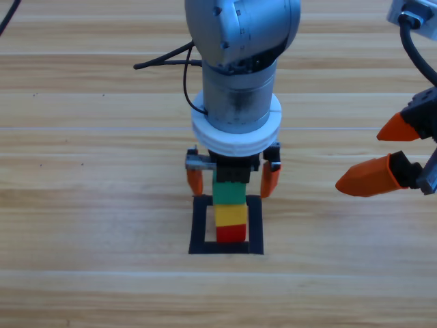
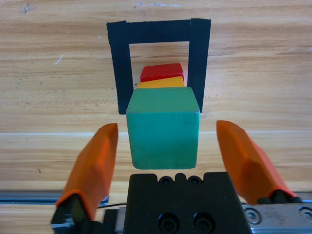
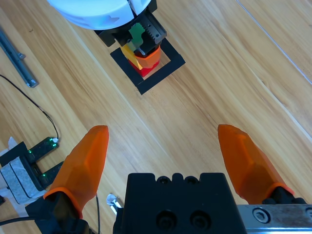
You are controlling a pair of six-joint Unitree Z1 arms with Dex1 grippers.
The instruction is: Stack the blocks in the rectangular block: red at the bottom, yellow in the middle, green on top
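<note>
Red [image 1: 231, 234], yellow [image 1: 231, 215], green [image 1: 229, 191] stacked inside rectangular block [image 1: 199, 225]. Left gripper [image 1: 233, 180] jaws wide apart, straddling green, gripping nothing. Right gripper [image 1: 386, 154] open, empty, well right. Risk: jaw clips green on retreat, topples stack.

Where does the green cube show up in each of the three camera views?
High view: green cube at centre, atop the stack, between the left gripper's open jaws.
Left wrist view: centre, large, between the jaws.
Right wrist view: top centre, small.
Shared landmark: black tape square.
</note>
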